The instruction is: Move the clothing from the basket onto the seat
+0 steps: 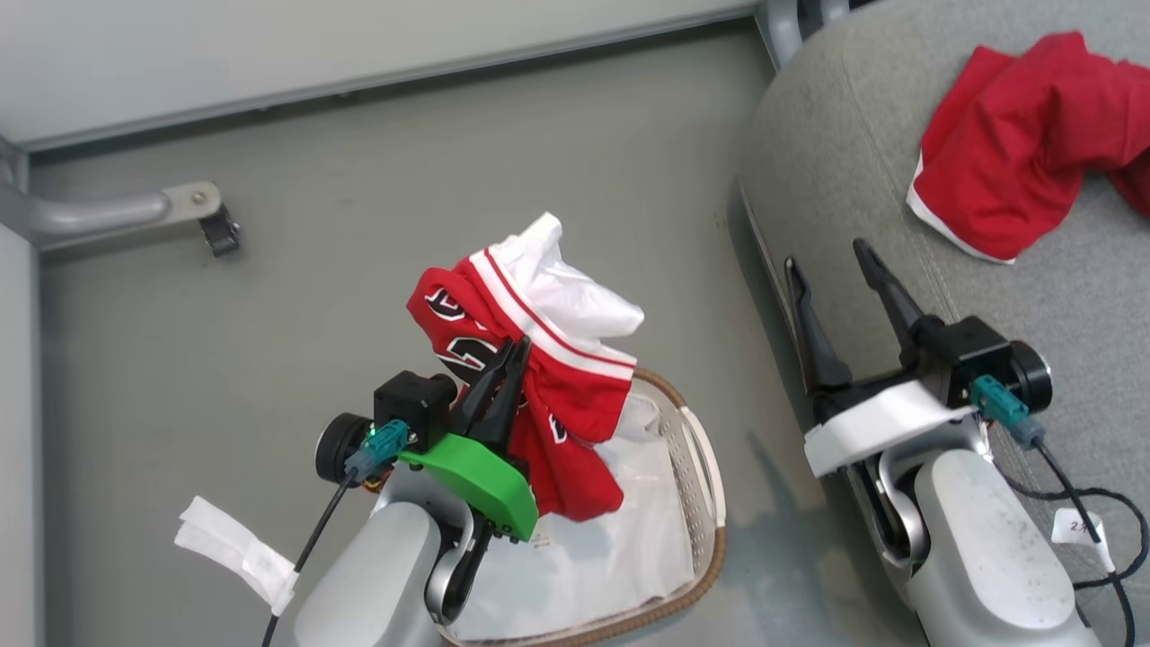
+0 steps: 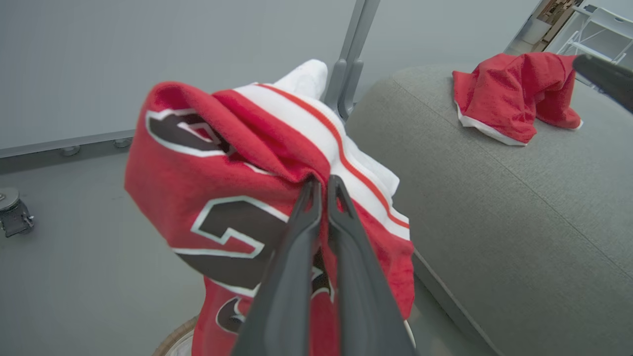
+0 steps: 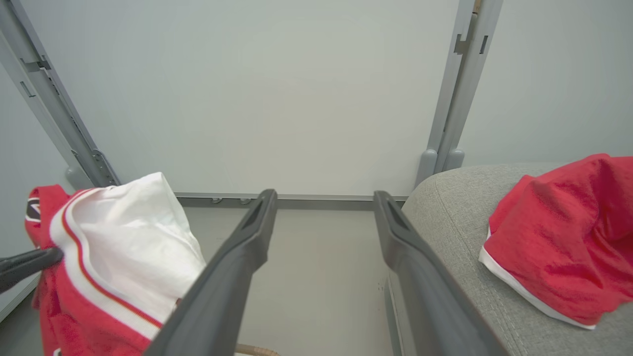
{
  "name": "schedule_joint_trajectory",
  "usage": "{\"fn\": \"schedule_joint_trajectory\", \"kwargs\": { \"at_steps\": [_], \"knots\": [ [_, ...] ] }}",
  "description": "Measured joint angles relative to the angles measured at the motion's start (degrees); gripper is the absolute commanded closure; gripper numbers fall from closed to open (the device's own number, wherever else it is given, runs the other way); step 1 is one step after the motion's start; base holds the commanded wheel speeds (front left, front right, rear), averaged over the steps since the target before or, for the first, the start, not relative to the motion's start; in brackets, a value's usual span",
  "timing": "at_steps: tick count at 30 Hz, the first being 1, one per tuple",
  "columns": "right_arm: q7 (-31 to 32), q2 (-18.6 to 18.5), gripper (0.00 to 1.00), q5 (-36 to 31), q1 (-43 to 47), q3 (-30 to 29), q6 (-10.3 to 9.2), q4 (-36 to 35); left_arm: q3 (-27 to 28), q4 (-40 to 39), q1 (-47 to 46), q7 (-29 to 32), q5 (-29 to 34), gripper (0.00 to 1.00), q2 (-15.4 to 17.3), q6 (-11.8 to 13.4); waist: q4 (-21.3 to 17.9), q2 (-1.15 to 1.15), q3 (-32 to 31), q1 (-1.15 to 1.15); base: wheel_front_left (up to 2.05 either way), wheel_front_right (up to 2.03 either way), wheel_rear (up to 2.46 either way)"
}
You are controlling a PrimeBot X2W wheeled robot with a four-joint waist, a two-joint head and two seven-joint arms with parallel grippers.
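My left gripper [image 1: 514,346] [image 2: 324,183] is shut on the red jersey [image 1: 584,395] [image 2: 198,188] [image 3: 49,306], which has black white-edged numbers. The jersey hangs above the basket [image 1: 710,503], and white fabric is bunched at its top. The basket's brown rim [image 2: 173,338] shows below the cloth, and a white liner sheet [image 1: 611,548] lies inside. A plain red white-hemmed piece [image 1: 1015,153] [image 2: 504,99] [image 3: 559,237] lies crumpled on the grey seat [image 1: 853,180] [image 2: 519,207] [image 3: 455,212]. My right gripper [image 1: 827,256] [image 3: 324,195] stands open and empty over the seat's left edge.
Grey floor [image 1: 359,180] lies between the basket and the seat. A grey frame leg [image 1: 90,216] with a black caster [image 1: 218,234] stands at the far left. A pale wall runs along the back, with a grey post [image 2: 351,49] beside the seat's corner.
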Motion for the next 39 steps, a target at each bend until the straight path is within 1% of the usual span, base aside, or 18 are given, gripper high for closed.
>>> {"fn": "schedule_joint_trajectory", "kwargs": {
  "at_steps": [4, 8, 14, 18, 21, 22, 25, 29, 32, 39],
  "knots": [
    [0.0, 0.0, 0.0, 0.2, 2.4, 0.2, 0.0, 0.6, 1.8, -4.6, 1.0, 0.0, 1.6, 1.0, 0.0, -0.1, 1.3, 0.0, -3.6, 0.0, 0.0, 0.0, 0.0],
    [0.0, 0.0, 0.0, 0.3, 4.9, 0.6, 0.0, 1.0, 3.6, -8.8, 1.2, 0.0, 2.0, 1.0, -0.1, -0.3, 2.6, 0.0, -6.8, 0.0, 0.0, 0.0, 0.0],
    [0.0, 0.0, 0.0, 0.8, 8.0, 1.8, 0.0, 2.0, 5.3, -12.5, 0.8, 0.0, 2.3, 1.0, -0.1, -0.3, 4.0, 0.0, -10.9, 0.0, 0.0, 0.0, 0.0],
    [0.0, -0.1, 0.0, 0.6, 8.9, 5.5, 0.0, 2.1, 5.8, -13.4, 0.5, 0.0, 2.4, 1.0, -0.1, -0.3, 4.7, 0.0, -12.9, 0.0, 0.0, 0.0, 0.0],
    [0.0, -0.6, 0.0, 0.9, 8.9, 11.1, 0.0, 0.9, 5.7, -13.9, 0.5, 0.0, 2.4, 1.0, -0.1, -0.3, 5.3, 0.0, -13.6, 0.0, 0.0, 0.0, 0.0],
    [0.0, -0.9, 0.0, 1.4, 8.8, 13.6, 0.0, 0.1, 5.6, -14.1, 0.5, 0.0, 2.3, 1.0, -0.1, -0.3, 5.5, 0.0, -13.7, 0.0, 0.0, 0.0, 0.0],
    [0.0, -1.4, 0.0, 2.5, 7.3, 19.0, 0.0, -2.9, 5.1, -14.1, 0.6, 0.0, 2.3, 1.0, -0.1, -0.3, 5.9, 0.0, -13.6, 0.0, 0.0, 0.0, 0.0],
    [0.0, -1.9, 0.0, 2.0, 4.3, 24.3, 0.0, -3.7, 4.1, -14.2, 0.6, 0.0, 1.8, 1.0, -0.1, -0.2, 6.4, 0.0, -13.2, 0.0, 0.0, 0.0, 0.0],
    [0.0, -1.7, 0.0, -0.3, 1.4, 25.8, 0.0, -1.3, 3.0, -14.3, 0.6, 0.0, 1.2, 1.0, -0.1, 0.0, 7.1, 0.0, -12.9, 0.0, 0.0, 0.0, 0.0],
    [0.0, -0.2, 0.0, -6.2, -3.0, 24.9, 0.0, 3.6, -1.8, -14.9, 0.6, 0.0, -2.0, 1.0, -0.1, 0.5, 9.6, 0.0, -12.4, 0.0, 0.0, 0.0, 0.0]
  ]
}}
